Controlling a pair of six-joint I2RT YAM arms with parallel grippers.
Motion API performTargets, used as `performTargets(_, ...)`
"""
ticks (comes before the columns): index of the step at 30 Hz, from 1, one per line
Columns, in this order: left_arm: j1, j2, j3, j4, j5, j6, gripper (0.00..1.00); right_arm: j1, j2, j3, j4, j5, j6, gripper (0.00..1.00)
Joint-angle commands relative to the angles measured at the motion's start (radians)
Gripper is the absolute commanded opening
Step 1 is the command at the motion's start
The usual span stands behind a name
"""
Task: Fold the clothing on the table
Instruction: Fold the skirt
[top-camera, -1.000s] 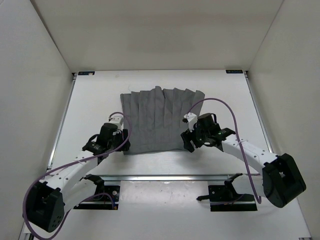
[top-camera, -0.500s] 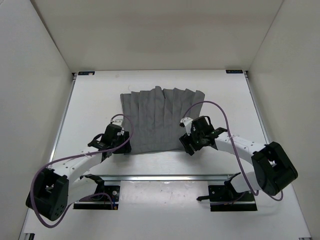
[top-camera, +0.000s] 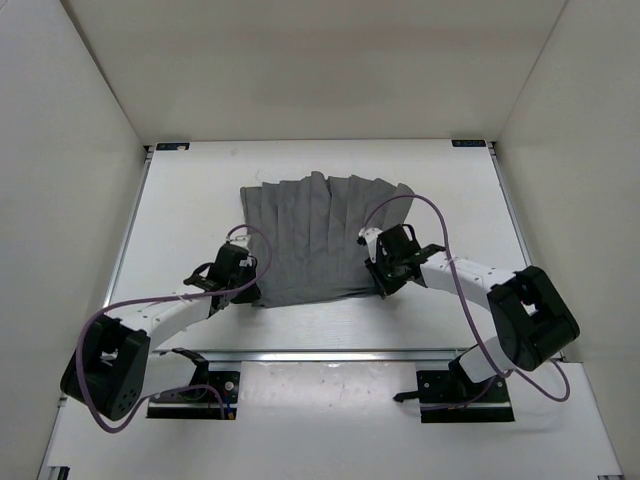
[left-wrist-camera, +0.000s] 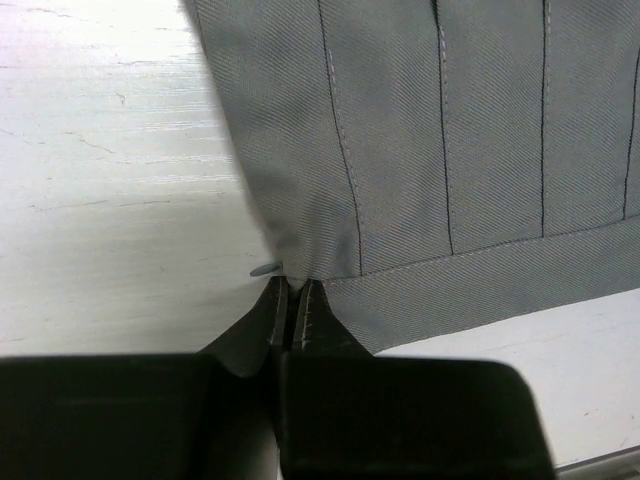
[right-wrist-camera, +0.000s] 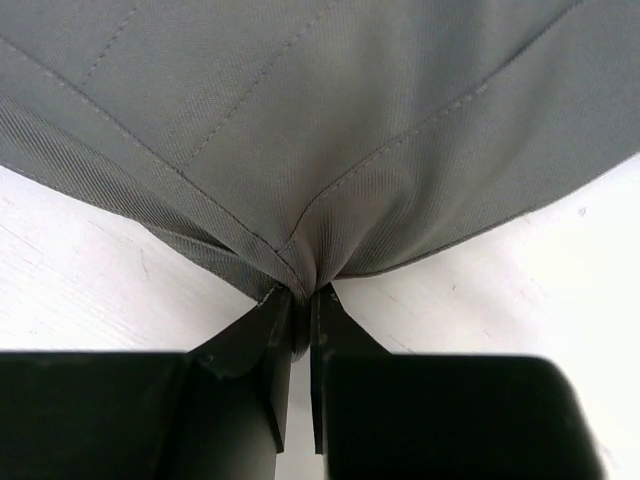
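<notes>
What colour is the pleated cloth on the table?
The soft pleated fabric clothing is grey with stitched vertical lines, clearest in the left wrist view.

Bare table (top-camera: 190, 200) lay open to the left and right of the clothing (top-camera: 320, 235), and in a strip beyond its far edge. Pale walls (top-camera: 70, 200) shut in that room on the left, right and far sides. At the clothing's near corners the left gripper (left-wrist-camera: 293, 285) and right gripper (right-wrist-camera: 303, 292) were pinched on the hem. Their arms and purple cables (top-camera: 425, 198) crowded the near side. A rail (top-camera: 330, 354) ran just past the near hem.
</notes>
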Motion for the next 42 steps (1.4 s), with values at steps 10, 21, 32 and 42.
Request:
performTargets(10,0.01,-0.269,0.212,-0.477,0.042,0.046,0.0,-0.011,-0.189,0.152,-0.429,-0.153,0.073,0.0)
performTargets(21,0.001,-0.581,0.256,-0.656,0.2,-0.079,0.0,-0.028,-0.537,0.184,-0.714,-0.432,0.07,0.0)
performTargets(32,0.064,-0.157,0.463,-0.321,0.17,-0.04,0.0,-0.281,-0.352,0.287,-0.614,-0.429,0.045,0.0)
performTargets(42,0.136,0.433,0.73,-0.102,0.179,-0.041,0.24,-0.445,-0.055,0.316,-0.2,-0.379,0.228,0.0)
